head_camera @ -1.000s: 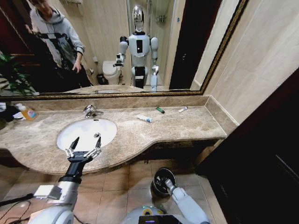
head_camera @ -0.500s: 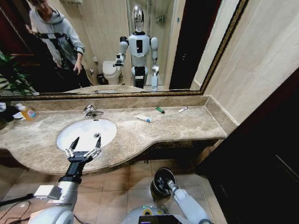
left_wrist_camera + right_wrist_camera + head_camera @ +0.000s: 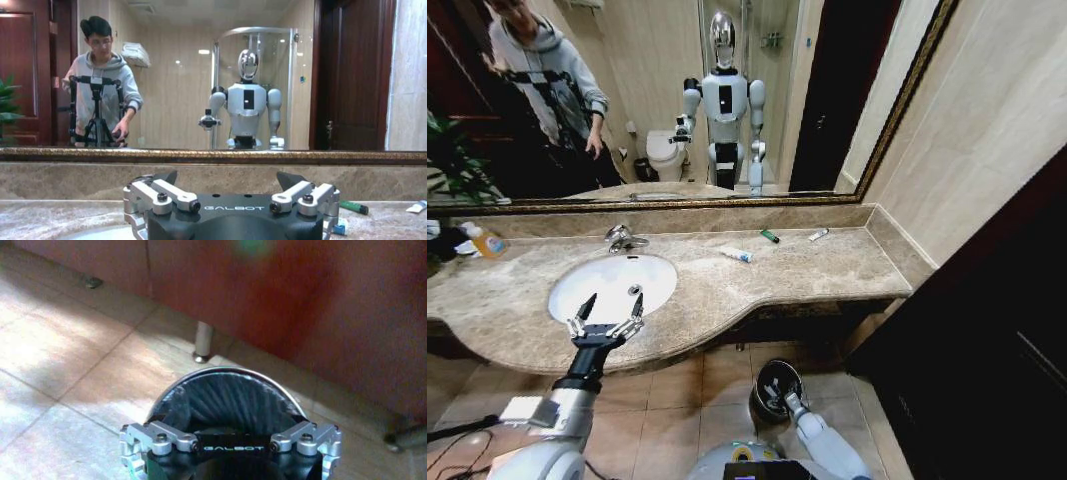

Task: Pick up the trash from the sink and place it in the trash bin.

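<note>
The marble table (image 3: 807, 270) carries the trash: a white tube (image 3: 736, 254), a green piece (image 3: 770, 236) and a small white stick (image 3: 818, 234), all beside the sink (image 3: 613, 285), not in it. Down on the floor, the right claw (image 3: 779, 394) sits over the trash bin (image 3: 774, 380); it is parted wide. The left claw (image 3: 605, 318) hovers spread at the basin's near rim. To do well, it should reach across to the tube and pinch it crosswise.
</note>
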Robot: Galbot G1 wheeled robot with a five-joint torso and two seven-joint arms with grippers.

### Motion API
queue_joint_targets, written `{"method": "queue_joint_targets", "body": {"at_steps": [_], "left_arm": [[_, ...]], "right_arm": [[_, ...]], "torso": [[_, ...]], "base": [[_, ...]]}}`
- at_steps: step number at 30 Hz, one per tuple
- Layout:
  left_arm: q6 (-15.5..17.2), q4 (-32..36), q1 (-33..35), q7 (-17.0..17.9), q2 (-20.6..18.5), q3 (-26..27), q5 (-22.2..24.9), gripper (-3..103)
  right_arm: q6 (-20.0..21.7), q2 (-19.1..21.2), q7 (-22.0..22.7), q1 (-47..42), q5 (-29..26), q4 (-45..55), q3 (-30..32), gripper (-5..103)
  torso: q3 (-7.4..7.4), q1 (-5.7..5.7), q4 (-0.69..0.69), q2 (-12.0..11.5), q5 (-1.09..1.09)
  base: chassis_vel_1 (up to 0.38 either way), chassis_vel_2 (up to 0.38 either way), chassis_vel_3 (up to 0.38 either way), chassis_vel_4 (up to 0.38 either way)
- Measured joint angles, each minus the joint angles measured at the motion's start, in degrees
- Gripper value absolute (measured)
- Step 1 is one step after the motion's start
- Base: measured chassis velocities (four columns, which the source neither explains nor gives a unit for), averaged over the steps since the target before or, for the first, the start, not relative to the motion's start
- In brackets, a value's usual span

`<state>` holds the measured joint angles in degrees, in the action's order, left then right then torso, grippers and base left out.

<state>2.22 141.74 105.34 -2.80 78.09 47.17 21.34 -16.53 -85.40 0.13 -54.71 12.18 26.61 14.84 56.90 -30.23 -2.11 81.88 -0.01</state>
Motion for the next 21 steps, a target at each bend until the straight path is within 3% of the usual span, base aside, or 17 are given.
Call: {"method": "queue_joint_targets", "body": {"at_steps": [5, 9, 13, 17, 21], "left_arm": [[0.0, 0.0, 0.0, 0.0, 0.0, 0.0, 0.0, 100], [0.0, 0.0, 0.0, 0.0, 0.0, 0.0, 0.0, 100], [0.0, 0.0, 0.0, 0.0, 0.0, 0.0, 0.0, 100], [0.0, 0.0, 0.0, 0.0, 0.0, 0.0, 0.0, 100], [0.0, 0.0, 0.0, 0.0, 0.0, 0.0, 0.0, 100]], "right_arm": [[-1.45, 0.7, 1.76, -0.87, 3.39, 1.5, 0.19, 100], [-1.47, 2.6, 4.24, -3.77, 7.81, 9.34, 1.57, 100], [-1.11, 8.03, 1.49, -10.03, 1.72, 23.85, 1.55, 100], [-4.17, 11.0, 0.54, -14.53, 2.56, 34.06, 2.52, 100], [-1.85, 13.9, 0.76, -21.21, -1.06, 47.76, 3.62, 100]], "torso": [[0.0, 0.0, 0.0, 0.0, 0.02], [0.0, 0.0, 0.0, 0.0, 0.04], [0.0, 0.0, 0.0, 0.0, 0.0], [0.0, 0.01, 0.0, 0.0, 0.02], [0.0, 0.0, 0.0, 0.0, 0.02]], "base": [[0.0, 0.0, 0.0, 0.0], [0.0, 0.0, 0.0, 0.0], [0.0, 0.0, 0.0, 0.0], [0.0, 0.0, 0.0, 0.0], [0.0, 0.0, 0.0, 0.0]]}}
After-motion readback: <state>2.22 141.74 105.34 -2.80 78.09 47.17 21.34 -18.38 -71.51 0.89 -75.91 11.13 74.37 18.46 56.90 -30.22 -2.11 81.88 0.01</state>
